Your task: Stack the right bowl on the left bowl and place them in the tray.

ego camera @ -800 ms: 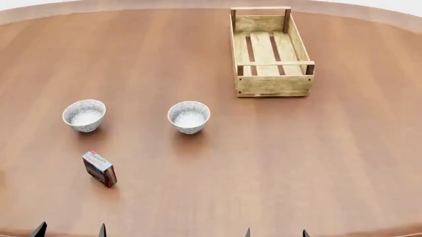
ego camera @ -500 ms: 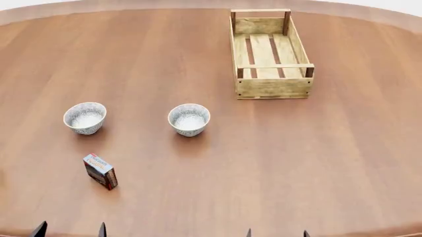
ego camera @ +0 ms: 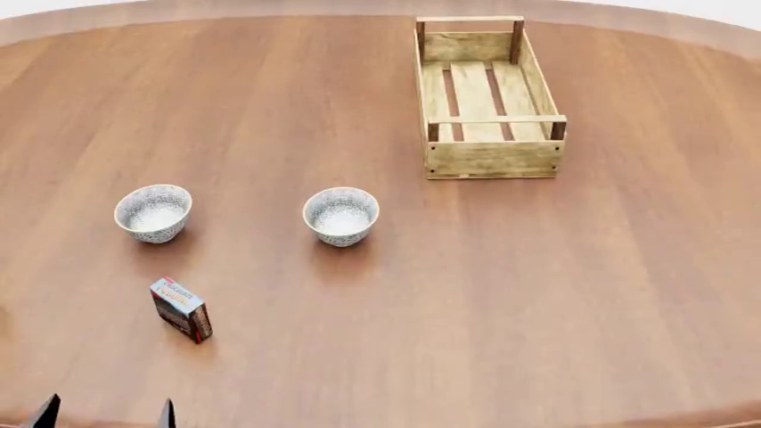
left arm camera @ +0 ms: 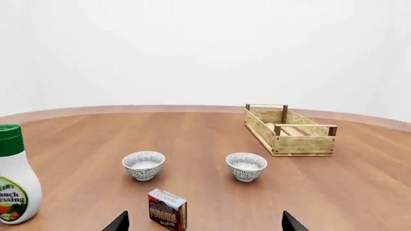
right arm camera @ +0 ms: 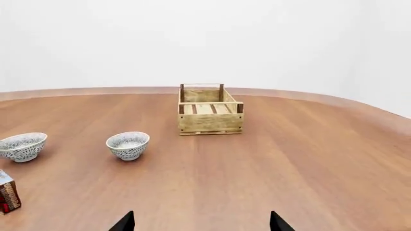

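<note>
Two bowls, left (ego camera: 152, 212) and right (ego camera: 341, 214), sit apart; tray (ego camera: 487, 96) beyond. Small box (ego camera: 181, 308) near the left bowl, dressing bottle (left arm camera: 14, 175) farther left. Both grippers, left (left arm camera: 202, 222) and right (right arm camera: 201, 222), gape empty.

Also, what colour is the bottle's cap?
Green, on the white bottle at the table's edge; only the left wrist view shows it.

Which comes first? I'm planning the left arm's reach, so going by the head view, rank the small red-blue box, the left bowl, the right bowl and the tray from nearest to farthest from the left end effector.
1. Small red-blue box, just ahead of the left end effector.
2. Left bowl, farther ahead.
3. Right bowl, ahead and to the right.
4. Tray, far right, empty.
</note>
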